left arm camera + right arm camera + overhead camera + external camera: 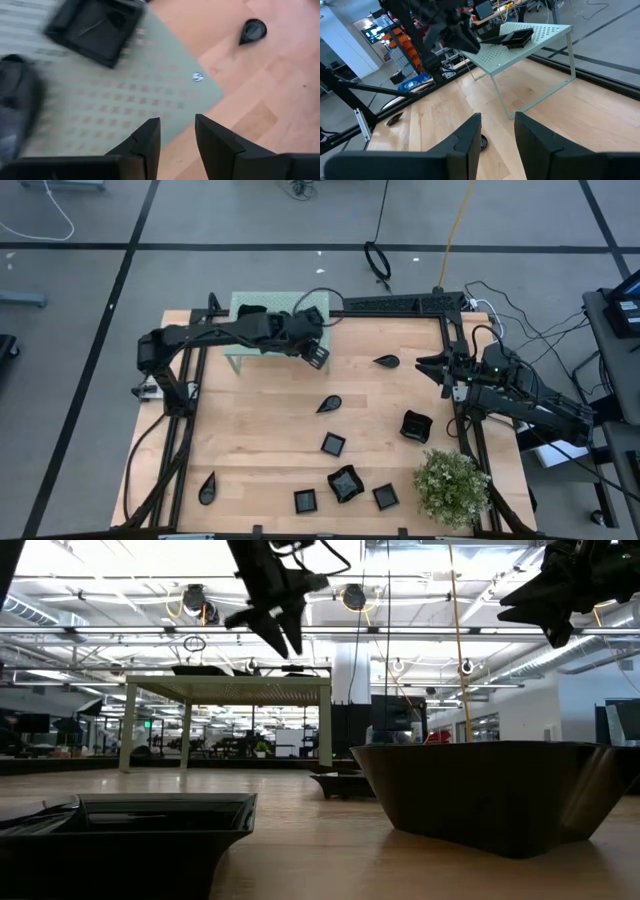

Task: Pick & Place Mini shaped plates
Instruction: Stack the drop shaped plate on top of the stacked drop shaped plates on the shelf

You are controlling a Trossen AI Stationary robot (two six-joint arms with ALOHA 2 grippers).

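Glossy black mini plates lie scattered on the wooden table: teardrops (386,362) (328,404) (207,488), squares (333,444) (305,501) (385,497), and wavy-rimmed ones (415,425) (345,483). A square plate (95,27) and another dark plate (15,110) rest on the green perforated platform (250,320) at the far left. My left gripper (318,355) (177,135) hovers open and empty over the platform's right edge. My right gripper (435,367) (497,135) hangs open and empty near the table's right side, pointing toward the platform (525,42).
A small potted plant (452,485) stands at the near right corner. Black frame rails run along the table's far edge (400,305) and its sides. Bare wood (260,410) lies between the platform and the near plates.
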